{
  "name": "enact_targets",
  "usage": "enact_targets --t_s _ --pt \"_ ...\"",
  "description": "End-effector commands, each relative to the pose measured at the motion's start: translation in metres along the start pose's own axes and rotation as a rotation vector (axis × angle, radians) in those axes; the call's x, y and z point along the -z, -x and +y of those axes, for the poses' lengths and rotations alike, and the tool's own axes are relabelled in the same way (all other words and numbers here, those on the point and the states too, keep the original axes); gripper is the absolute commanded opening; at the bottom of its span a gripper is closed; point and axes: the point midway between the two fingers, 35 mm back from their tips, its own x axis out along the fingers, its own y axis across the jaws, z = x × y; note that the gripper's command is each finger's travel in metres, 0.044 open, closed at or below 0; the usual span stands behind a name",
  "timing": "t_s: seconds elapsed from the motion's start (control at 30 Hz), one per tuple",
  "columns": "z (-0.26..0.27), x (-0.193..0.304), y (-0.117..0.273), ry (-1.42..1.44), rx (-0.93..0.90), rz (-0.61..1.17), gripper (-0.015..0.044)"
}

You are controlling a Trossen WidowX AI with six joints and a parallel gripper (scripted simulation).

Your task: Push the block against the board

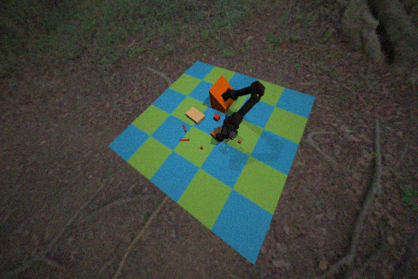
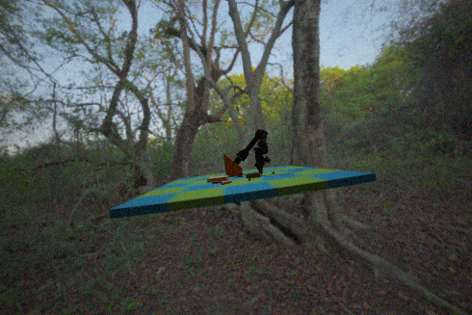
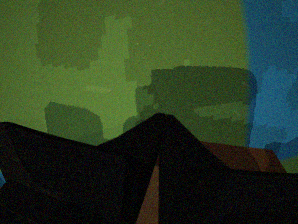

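Woodland surrounded the checkered counter (image 1: 256, 178) (image 2: 289, 187), where the claw (image 1: 220, 139) (image 2: 260, 172), shut with nothing in it, stood beside the brown block (image 1: 214, 133) (image 2: 252, 174), apart from the tan board (image 1: 194, 114) (image 2: 217, 179).

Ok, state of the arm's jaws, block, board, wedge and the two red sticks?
Jaws: shut, empty
Brown block: flat, apart from board
Tan board: flat
Orange wedge: standing
Red sticks: lying, apart from each other

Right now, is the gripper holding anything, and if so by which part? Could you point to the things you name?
Nothing held: the gripper (image 1: 220, 137) (image 2: 261, 172) is shut, no object between its fingers.
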Motion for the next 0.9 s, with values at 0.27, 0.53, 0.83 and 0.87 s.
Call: enact_targets --t_s 0.27,0.53,0.83,0.87 --pt "0.0 0.025 -0.003 -0.009 -0.008 0.013 0.0" --pt "-0.001 0.036 -0.003 -0.009 -0.007 0.014 0.0" --pt "-0.003 0.024 -0.003 -0.009 -0.007 0.013 0.0" --pt "-0.003 0.023 -0.003 -0.009 -0.007 0.013 0.0"
